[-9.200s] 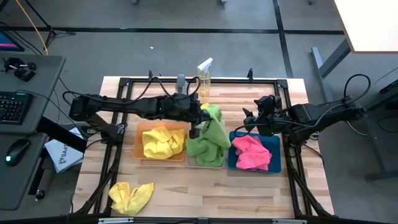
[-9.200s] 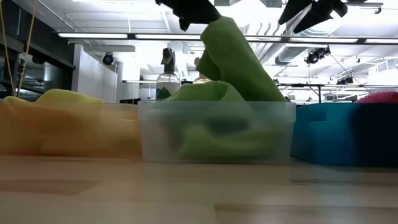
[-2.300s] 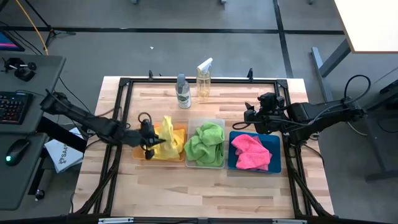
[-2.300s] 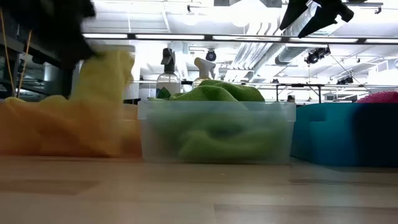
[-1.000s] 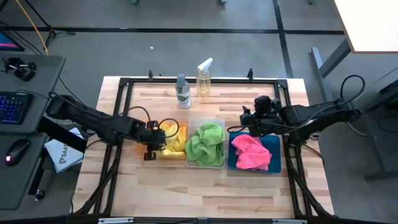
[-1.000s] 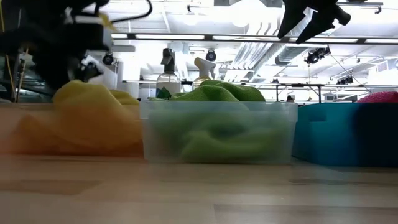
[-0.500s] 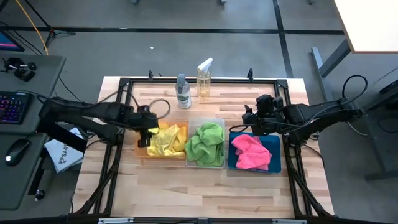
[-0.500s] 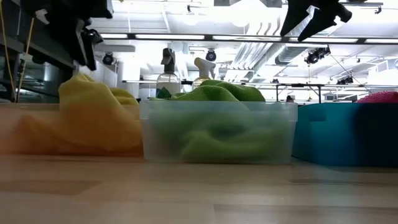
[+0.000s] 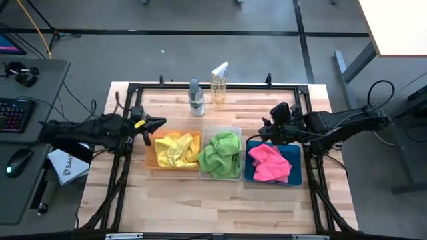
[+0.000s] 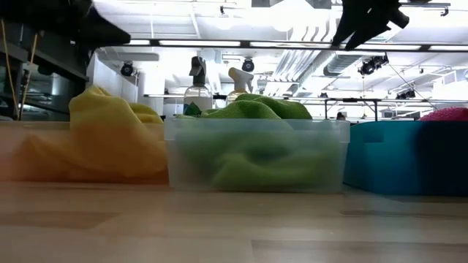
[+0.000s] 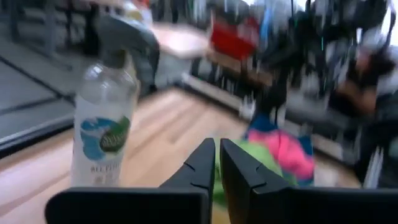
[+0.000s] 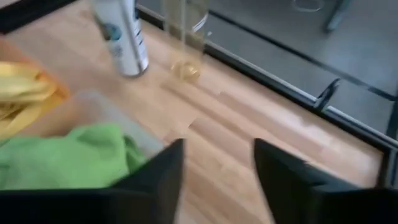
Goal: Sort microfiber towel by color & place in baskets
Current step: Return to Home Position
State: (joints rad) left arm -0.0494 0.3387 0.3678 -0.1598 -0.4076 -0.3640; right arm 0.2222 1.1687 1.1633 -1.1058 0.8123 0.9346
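Note:
Yellow towels [image 9: 175,149] lie heaped in the orange basket [image 9: 151,159]. Green towels [image 9: 221,153] fill the clear basket [image 9: 231,129], and pink towels [image 9: 269,163] lie in the blue basket [image 9: 295,160]. In the low view the yellow heap [image 10: 110,135] rises above its basket's rim. My left gripper [image 9: 155,123] hovers by the orange basket's far left corner, pointing right, shut and empty [image 11: 217,163]. My right gripper [image 9: 267,128] hangs open above the blue basket's far left corner [image 12: 214,149].
Two spray bottles [image 9: 195,98] [image 9: 218,83] stand at the table's far edge behind the baskets. A black frame [image 9: 133,88] borders the table. Bare wood [image 9: 220,207] lies in front of the baskets.
My left gripper has drawn back from above the yellow towels in the orange basket, moving toward the table's left side. The yellow towels have stayed heaped in the basket.

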